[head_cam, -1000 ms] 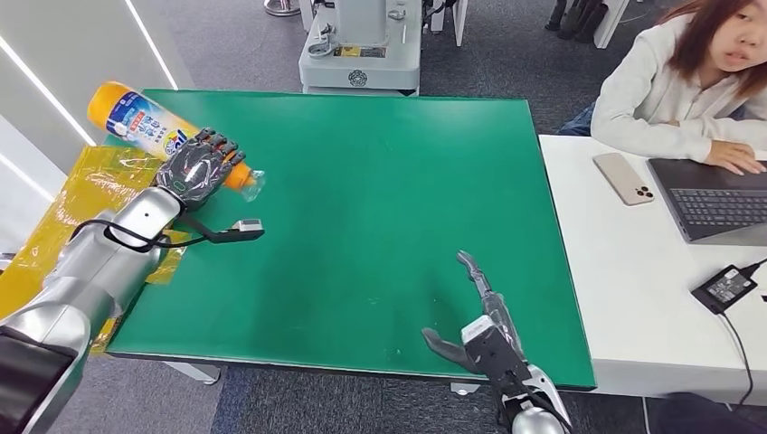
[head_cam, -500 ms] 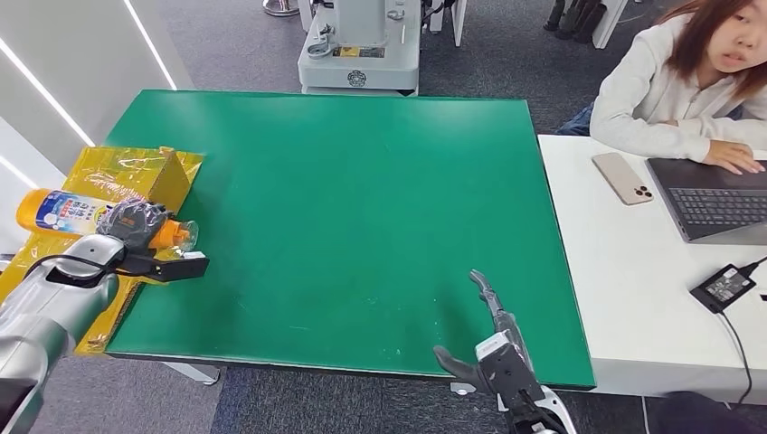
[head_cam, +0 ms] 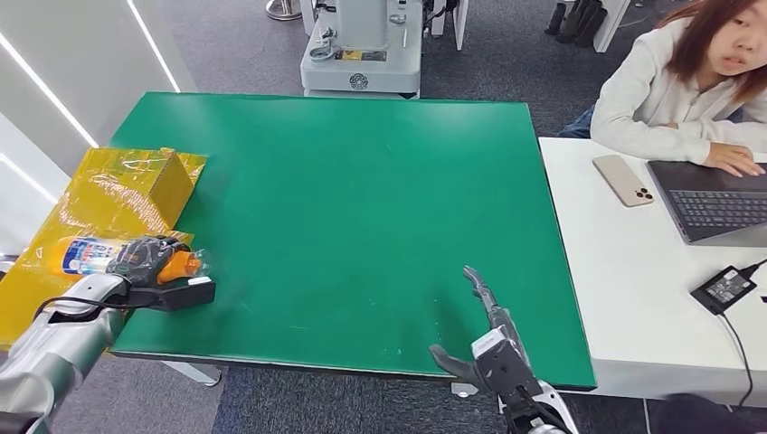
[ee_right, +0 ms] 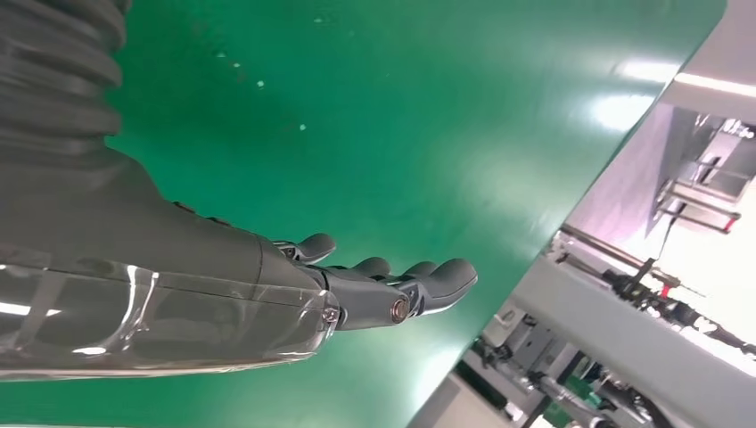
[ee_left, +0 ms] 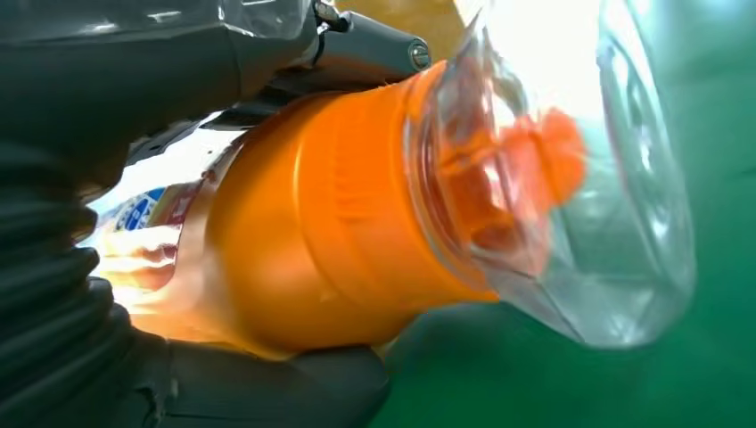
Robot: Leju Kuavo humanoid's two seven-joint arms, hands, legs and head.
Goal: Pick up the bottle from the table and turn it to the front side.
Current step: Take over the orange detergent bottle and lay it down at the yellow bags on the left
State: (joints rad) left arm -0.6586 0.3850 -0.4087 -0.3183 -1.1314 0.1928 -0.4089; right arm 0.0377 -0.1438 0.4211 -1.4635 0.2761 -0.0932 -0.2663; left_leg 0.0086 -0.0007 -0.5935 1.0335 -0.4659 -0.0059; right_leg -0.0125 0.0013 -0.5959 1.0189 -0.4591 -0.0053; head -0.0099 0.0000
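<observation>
The left hand [head_cam: 145,259] has swung right down and outward since a second ago, carrying the bottle [head_cam: 99,255] from high over the far-left corner of the green table [head_cam: 362,199] to a low spot at the table's near-left edge, and the right hand [head_cam: 484,339] has slid a little back toward the near edge. Now the bottle lies roughly on its side in that left hand's grip, fingers wrapped round its orange shoulder, the white-and-blue label end pointing out over the yellow plastic sheet [head_cam: 108,194] and the clear cap [head_cam: 194,263] pointing in over the green surface. Up close from the left wrist, there's the orange body [ee_left: 339,223] pressed between thumb and dark fingers [ee_left: 267,383], with the transparent cap [ee_left: 588,178] and the orange nozzle inside it showing plainly against the green. Whether the bottle touches the sheet, you cannot tell. Over on the other side, the right hand hovers by the near edge of the table, holding nothing, fingers stretched out and apart, thumb off to the side; the right wrist view shows those fingers [ee_right: 392,285] extended above the green top. A person [head_cam: 687,81] sits at the white desk [head_cam: 624,271] beside a laptop [head_cam: 714,199] and a phone [head_cam: 624,178].
</observation>
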